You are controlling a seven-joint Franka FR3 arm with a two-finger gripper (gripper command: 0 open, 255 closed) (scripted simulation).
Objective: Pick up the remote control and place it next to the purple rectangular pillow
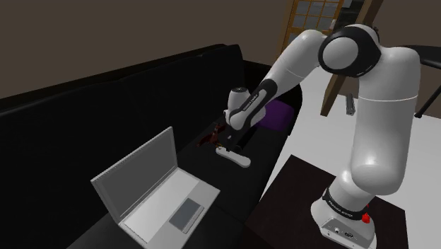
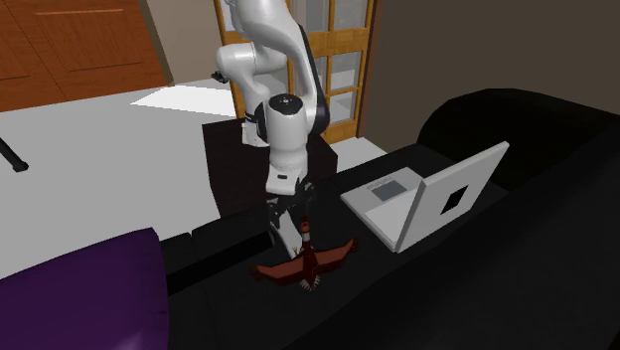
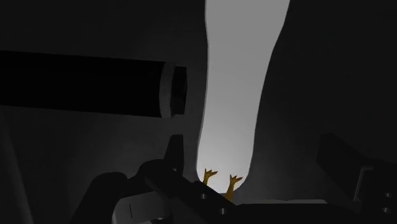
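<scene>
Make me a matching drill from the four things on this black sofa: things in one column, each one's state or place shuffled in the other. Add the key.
Things
1. grey laptop
2. white elongated remote control
3. purple rectangular pillow
4. red-brown bird-shaped figure

States or places
a. wings spread
b. farthest from the laptop
c. lying flat, centred below the black gripper
d. lid open

Pairs: 1-d, 2-c, 3-b, 4-a
</scene>
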